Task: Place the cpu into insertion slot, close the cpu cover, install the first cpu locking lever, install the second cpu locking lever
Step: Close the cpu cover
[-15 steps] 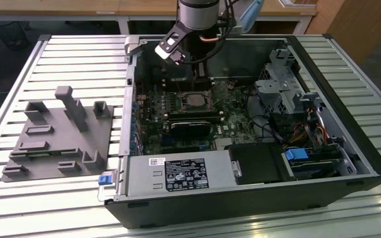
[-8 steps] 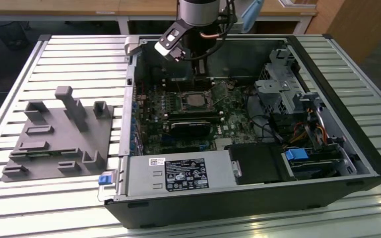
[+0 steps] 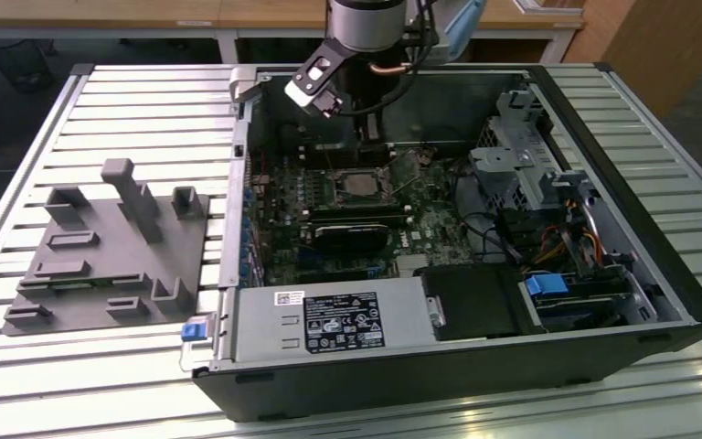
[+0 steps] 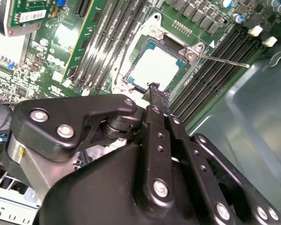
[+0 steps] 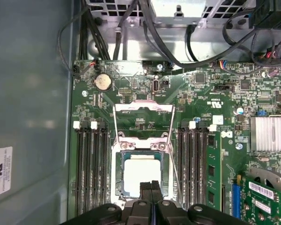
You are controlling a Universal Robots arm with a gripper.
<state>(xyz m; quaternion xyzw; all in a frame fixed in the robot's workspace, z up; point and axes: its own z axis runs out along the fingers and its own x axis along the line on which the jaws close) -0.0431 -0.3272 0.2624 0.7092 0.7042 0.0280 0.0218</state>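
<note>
Open computer case (image 3: 449, 380) lying on its side on a slatted table (image 3: 143, 91), seen from above in the exterior view. The robot arm (image 3: 364, 23) comes in from the far edge of the table and reaches steeply down into the case, with its wrist over the green board (image 3: 430, 215). In both wrist views the black gripper (image 5: 151, 185) (image 4: 154, 89) points down at the board. Its two fingers are pressed together with nothing between them. Their tips sit at one edge of the cpu (image 5: 141, 172) (image 4: 155, 69); contact cannot be judged. The cpu, a pale metal square, lies flat inside the slot (image 5: 117, 185), between two banks of long memory slots (image 5: 90, 164). In the first wrist view the cover (image 5: 143, 108), a thin silver frame, appears tipped up and open at the slot's side opposite the gripper. In the second wrist view a thin metal lever (image 4: 225, 61) juts out from a corner of the slot, across the memory slots.
</note>
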